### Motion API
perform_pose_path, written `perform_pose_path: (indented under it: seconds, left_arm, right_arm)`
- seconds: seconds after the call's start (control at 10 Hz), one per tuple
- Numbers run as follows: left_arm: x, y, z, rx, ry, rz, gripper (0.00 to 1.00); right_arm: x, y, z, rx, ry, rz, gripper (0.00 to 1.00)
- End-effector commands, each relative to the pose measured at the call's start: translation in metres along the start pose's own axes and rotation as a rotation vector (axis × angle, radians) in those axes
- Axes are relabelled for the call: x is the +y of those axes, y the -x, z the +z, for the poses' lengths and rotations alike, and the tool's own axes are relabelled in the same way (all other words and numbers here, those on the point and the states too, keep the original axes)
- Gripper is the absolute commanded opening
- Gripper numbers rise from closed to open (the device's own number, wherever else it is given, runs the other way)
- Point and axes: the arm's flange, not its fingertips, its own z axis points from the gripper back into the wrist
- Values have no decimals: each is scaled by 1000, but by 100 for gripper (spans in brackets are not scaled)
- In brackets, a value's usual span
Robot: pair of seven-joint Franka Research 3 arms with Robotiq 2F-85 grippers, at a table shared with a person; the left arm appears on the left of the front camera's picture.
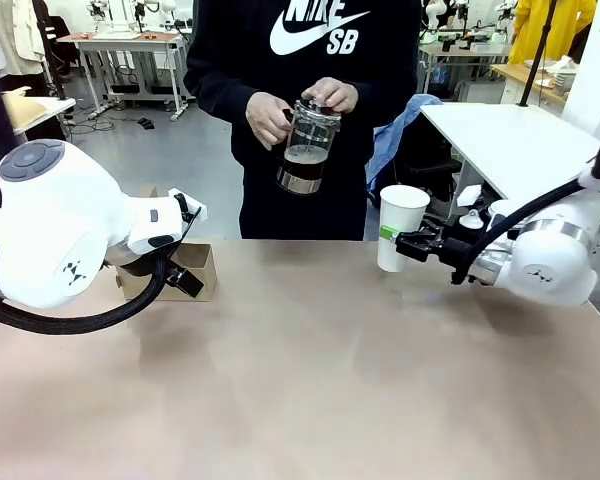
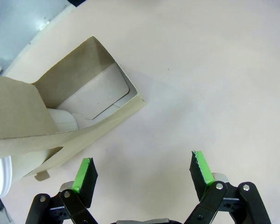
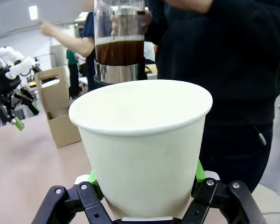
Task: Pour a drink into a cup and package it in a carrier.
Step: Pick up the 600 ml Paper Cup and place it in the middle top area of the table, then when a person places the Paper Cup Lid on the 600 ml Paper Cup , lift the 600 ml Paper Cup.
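The right end effector (image 1: pixel 407 241) pinches the cup (image 1: pixel 401 222) upright, apparently just above the surface (image 1: pixel 310 380). Beyond it, a person holds a glass press (image 1: pixel 304 146) of the drink (image 3: pixel 120 50). The left end effector (image 2: pixel 142 170) is spread beside the carrier (image 2: pixel 84 93).

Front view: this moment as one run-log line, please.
right hand: shut on paper cup | left hand: open, near carrier | person: holds French press

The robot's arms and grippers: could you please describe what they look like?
The left arm and right arm are rounded white shells with small black logos; a thick black cable loops along each. The left gripper and right gripper are black linkages with silver pins, and their fingers carry bright green pads.
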Motion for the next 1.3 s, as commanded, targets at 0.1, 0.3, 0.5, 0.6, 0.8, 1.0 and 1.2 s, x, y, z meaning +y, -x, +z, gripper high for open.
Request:
perform_pose_path:
  seconds: [0.1,0.3,0.5,0.6,0.8,1.0,1.2]
  left_arm:
    - [1,0,0,-1,2,2,100]
    - [1,0,0,-1,2,2,100]
    - [1,0,0,-1,2,2,100]
    - [1,0,0,-1,2,2,100]
    - [1,0,0,-1,2,2,100]
    - [1,0,0,-1,2,2,100]
    - [1,0,0,-1,2,2,100]
  right_arm:
    - [0,0,0,0,0,0,80]
    - [0,0,0,0,0,0,80]
    - [0,0,0,0,0,0,80]
    - [0,0,0,0,0,0,80]
    - [0,0,0,0,0,0,80]
    - [0,0,0,0,0,0,80]
    - [0,0,0,0,0,0,80]
